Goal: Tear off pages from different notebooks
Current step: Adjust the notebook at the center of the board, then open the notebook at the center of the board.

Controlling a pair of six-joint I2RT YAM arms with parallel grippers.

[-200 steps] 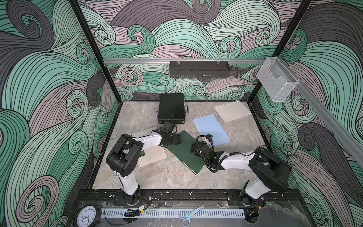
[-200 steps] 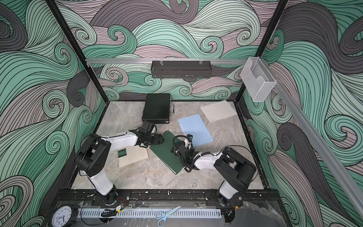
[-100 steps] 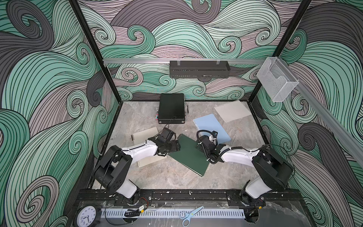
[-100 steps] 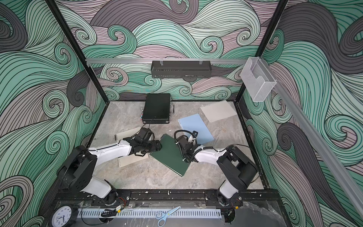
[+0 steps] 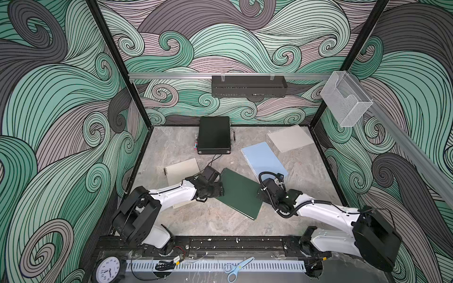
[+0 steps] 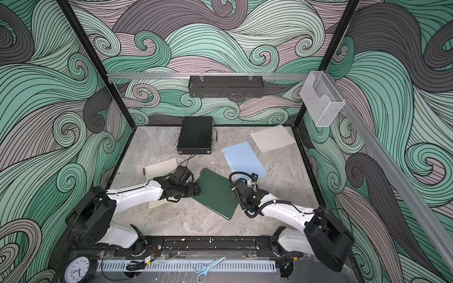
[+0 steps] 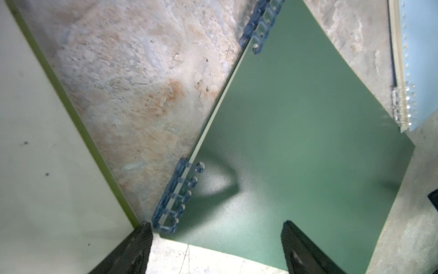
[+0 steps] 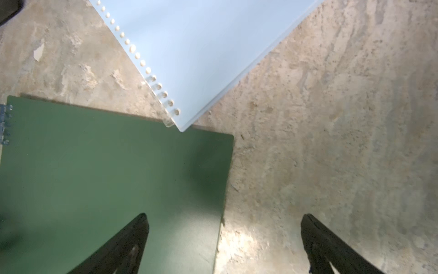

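Grey marbled desk (image 5: 208, 220): dark green rectangular notebook (image 5: 239, 193) closed, flat, askew in the middle.
Blue plastic binding (image 7: 175, 197) on one short edge; light blue spiral-bound notebook (image 8: 213, 47) corner meets its edge; left pincer (image 7: 215, 227), right pincer (image 8: 225, 215) gape over opposite sides, both empty.

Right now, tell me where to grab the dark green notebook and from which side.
I'd grip the free edge of the dark green notebook, opposite its binding, coming from the right tool's side. It lies flat and closed; the left tool is over the bound edge, while the open right tool straddles the free one.
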